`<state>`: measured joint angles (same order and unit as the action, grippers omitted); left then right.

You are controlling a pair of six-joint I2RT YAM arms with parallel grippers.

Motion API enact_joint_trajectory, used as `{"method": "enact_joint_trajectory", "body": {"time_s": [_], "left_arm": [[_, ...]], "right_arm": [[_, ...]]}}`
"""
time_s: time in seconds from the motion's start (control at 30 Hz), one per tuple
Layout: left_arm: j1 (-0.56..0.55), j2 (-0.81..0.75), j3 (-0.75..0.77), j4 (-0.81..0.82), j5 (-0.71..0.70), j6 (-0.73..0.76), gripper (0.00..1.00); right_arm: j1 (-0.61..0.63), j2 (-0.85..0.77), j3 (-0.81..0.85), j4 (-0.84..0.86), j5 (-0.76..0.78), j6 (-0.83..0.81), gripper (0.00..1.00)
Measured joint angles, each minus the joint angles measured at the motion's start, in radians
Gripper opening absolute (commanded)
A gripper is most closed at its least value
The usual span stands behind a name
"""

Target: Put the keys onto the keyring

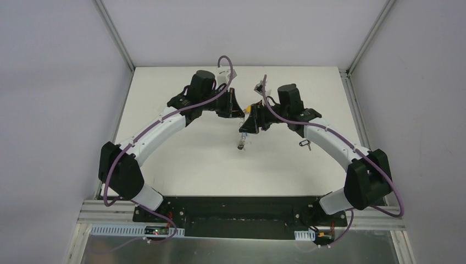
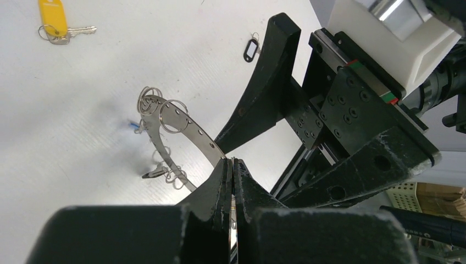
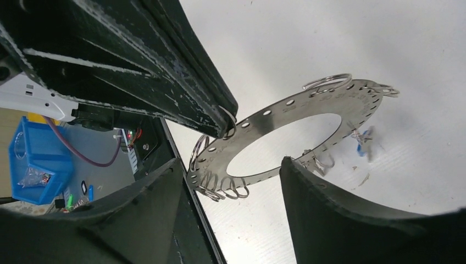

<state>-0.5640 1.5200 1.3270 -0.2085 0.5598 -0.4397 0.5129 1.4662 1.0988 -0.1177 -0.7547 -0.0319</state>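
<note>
Plainly, the left gripper [image 2: 232, 168] is clenched on the keyring [image 2: 198, 140]. Its two fingers [image 2: 250, 190] are pressed flat together over the ring's near rim, so the grey disc juts out past the fingertips, tilted and lifted off the table [image 2: 82, 99]. Wire loops [image 2: 148, 103] stand along the outer edge, a cluster at the end farthest from those fingertips and more along the lower edge. A blue key [image 2: 133, 125] shows just under that far end, too small and blurred to tell what it hangs from.

The right gripper [image 3: 231, 163] is spread, with one finger on each side of the ring's rim, close to the left fingertips. The rim runs through the gap, and whether either pad touches the metal cannot be told. The ring's inner edge and its hole lie beyond the right fingers.

White table spreads between the ring and the loose keys. A yellow key [image 2: 53, 16] lies flat well beyond the left fingertips and off to one side. A black key [image 2: 251, 49] lies past the right gripper's upper finger. Both are well apart from the ring.
</note>
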Motion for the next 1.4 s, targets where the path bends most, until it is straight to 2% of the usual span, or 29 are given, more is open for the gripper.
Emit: {"method": "enact_joint_trajectory", "body": {"time_s": [0.13,0.33,0.6,0.7,1.0,1.4], "left_arm": [[0.0,0.0,0.0,-0.001,-0.016,-0.007,0.0],[0.0,0.0,0.0,-0.002,-0.035,-0.014,0.0],[0.001,0.0,0.0,-0.004,-0.045,0.014,0.0],[0.0,0.0,0.0,0.0,-0.034,0.04,0.01],[0.0,-0.008,0.006,-0.006,0.02,0.099,0.14],[0.0,-0.009,0.046,-0.043,0.042,0.143,0.2]], "right_arm": [[0.002,0.005,0.004,0.01,0.003,0.024,0.52],[0.006,0.006,0.011,0.005,0.045,0.039,0.28],[0.009,0.002,0.04,-0.039,0.104,-0.015,0.0],[0.008,-0.011,0.042,-0.053,0.111,-0.041,0.0],[-0.001,-0.046,0.042,-0.089,0.128,-0.113,0.0],[-0.018,-0.047,0.041,-0.124,0.133,-0.143,0.0]]}}
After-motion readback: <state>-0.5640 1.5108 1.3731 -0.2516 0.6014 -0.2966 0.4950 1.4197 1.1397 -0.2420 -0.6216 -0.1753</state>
